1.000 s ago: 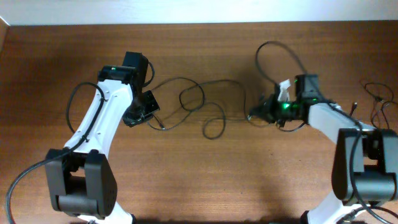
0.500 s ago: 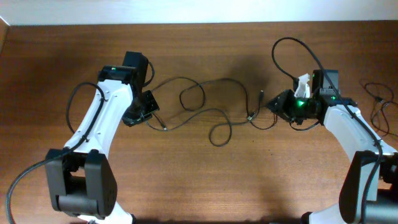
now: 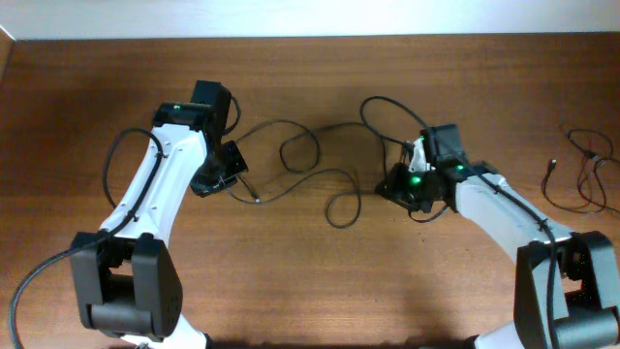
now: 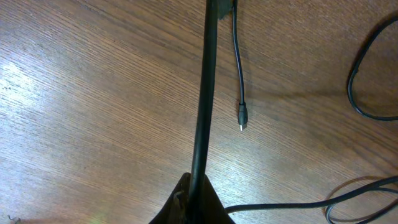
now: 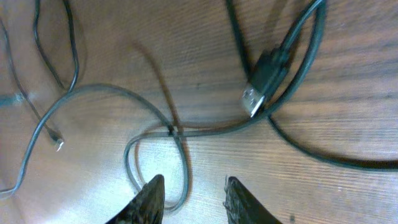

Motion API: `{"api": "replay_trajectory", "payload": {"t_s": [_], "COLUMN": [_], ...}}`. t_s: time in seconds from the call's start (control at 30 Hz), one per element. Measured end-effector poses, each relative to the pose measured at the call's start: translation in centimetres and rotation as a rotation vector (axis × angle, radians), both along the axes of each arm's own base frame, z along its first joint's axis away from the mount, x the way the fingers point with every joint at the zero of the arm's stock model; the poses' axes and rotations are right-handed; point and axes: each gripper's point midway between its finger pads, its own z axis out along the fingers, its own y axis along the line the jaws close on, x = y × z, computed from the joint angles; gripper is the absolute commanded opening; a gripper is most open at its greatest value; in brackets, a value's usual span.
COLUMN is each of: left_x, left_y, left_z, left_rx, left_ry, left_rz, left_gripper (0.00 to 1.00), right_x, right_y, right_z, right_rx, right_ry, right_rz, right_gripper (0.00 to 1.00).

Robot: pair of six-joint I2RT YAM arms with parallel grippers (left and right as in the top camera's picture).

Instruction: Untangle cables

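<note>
Wooden table (image 3: 310, 281), cables (image 5: 205, 129) looped just beneath the released right end effector (image 5: 194, 183) (left end effector (image 4: 193, 199) clenched on one)

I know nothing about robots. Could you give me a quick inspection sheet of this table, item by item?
surface: brown wooden table, grain visible.
job's things: thin black tangled cables loop and cross mid-table; a USB plug and a small plug lie free.
clutter: separate cord bundle at the right edge.
claws: left claw shut, pinching one cable; right claw open above a loop, holding nothing.
cables: thick black robot wire by the left base.
surroundings: pale strip beyond the far edge.
</note>
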Motion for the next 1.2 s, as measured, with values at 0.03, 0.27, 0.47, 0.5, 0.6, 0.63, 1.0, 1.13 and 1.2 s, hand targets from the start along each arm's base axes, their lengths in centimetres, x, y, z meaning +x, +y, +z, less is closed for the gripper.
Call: {"api": "replay_trajectory", "payload": {"t_s": [0.03, 0.27, 0.47, 0.5, 0.6, 0.63, 1.0, 1.13, 1.2], "left_x": [0.0, 0.1, 0.1, 0.1, 0.1, 0.1, 0.1, 0.1, 0.0], "left_y": [0.0, 0.0, 0.0, 0.0, 0.0, 0.0, 0.0, 0.0, 0.0], "left_z": [0.0, 0.0, 0.0, 0.0, 0.0, 0.0, 0.0, 0.0, 0.0], "left_rx": [0.0, 0.0, 0.0, 0.0, 0.0, 0.0, 0.0, 0.0, 0.0], "left_ry": [0.0, -0.003, -0.003, -0.003, -0.003, -0.002, -0.002, -0.002, 0.0], "left_rz": [0.0, 0.0, 0.0, 0.0, 0.0, 0.0, 0.0, 0.0, 0.0], "left_gripper": [0.04, 0.04, 0.04, 0.03, 0.04, 0.03, 0.02, 0.01, 0.0], "right_x": [0.6, 0.1, 1.5, 1.6, 1.4, 1.4, 0.5, 0.2, 0.8], "right_y": [0.2, 1.3, 2.4, 2.2, 1.6, 1.7, 0.2, 0.5, 0.7], "right_z": [0.0, -2.4, -3.6, -3.7, -3.8, -3.8, -2.4, -3.4, -3.8], "right_rx": [-0.022, -0.061, -0.035, -0.036, -0.052, -0.049, -0.133, -0.173, -0.18], "right_ry": [-0.021, 0.089, 0.11, 0.115, 0.14, 0.145, 0.293, 0.305, 0.304], "right_rz": [-0.026, -0.218, -0.436, -0.472, -0.531, -0.536, -0.592, -0.652, -0.683], "right_gripper": [0.27, 0.3, 0.15, 0.13, 0.52, 0.56, 0.33, 0.32, 0.27]}}
